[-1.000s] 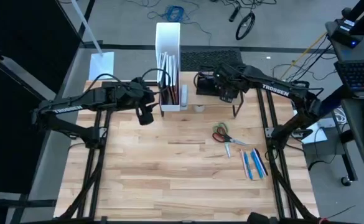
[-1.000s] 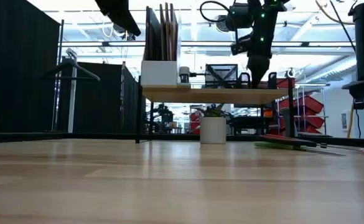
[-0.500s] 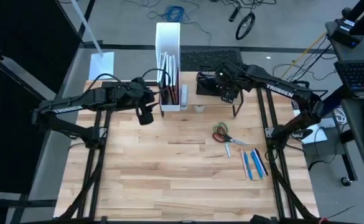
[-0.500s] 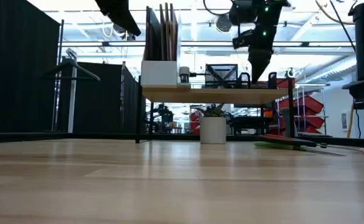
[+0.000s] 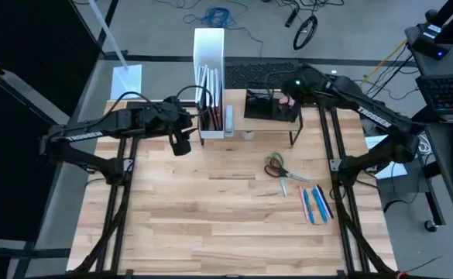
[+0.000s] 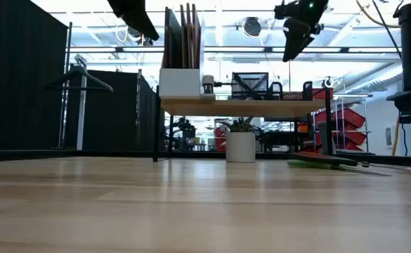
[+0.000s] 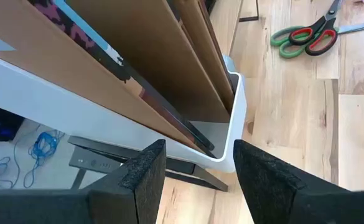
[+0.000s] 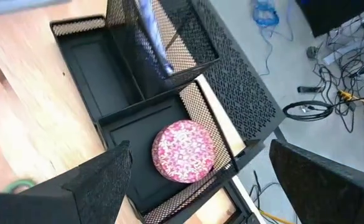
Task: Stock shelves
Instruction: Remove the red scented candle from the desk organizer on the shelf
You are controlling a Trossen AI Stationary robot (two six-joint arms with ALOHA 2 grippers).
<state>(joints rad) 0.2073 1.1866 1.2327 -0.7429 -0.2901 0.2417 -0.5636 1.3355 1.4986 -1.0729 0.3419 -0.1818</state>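
The shelves [image 5: 249,124] are a low riser with a light-wood top [image 6: 240,107] on thin black legs, at the table's far edge. On the top stand a white file box [image 5: 209,77] holding brown boards and a black mesh organizer tray [image 5: 266,106]. A pink patterned round thing [image 8: 185,152] lies in one of the tray's compartments. My right gripper [image 8: 200,186] hangs open high above the tray [image 6: 294,35], touching nothing. My left gripper [image 7: 197,177] hovers open beside the file box's near end [image 5: 181,145], with nothing between its fingers.
Scissors with red and green handles [image 5: 275,165] and several blue pens [image 5: 315,203] lie on the table's right half. A small white plant pot [image 6: 241,146] stands under the shelves. The table's near half is bare wood.
My right gripper has risen from just over the organizer tray to well above the shelves and has drawn a little toward the table's far right. My left arm has kept still.
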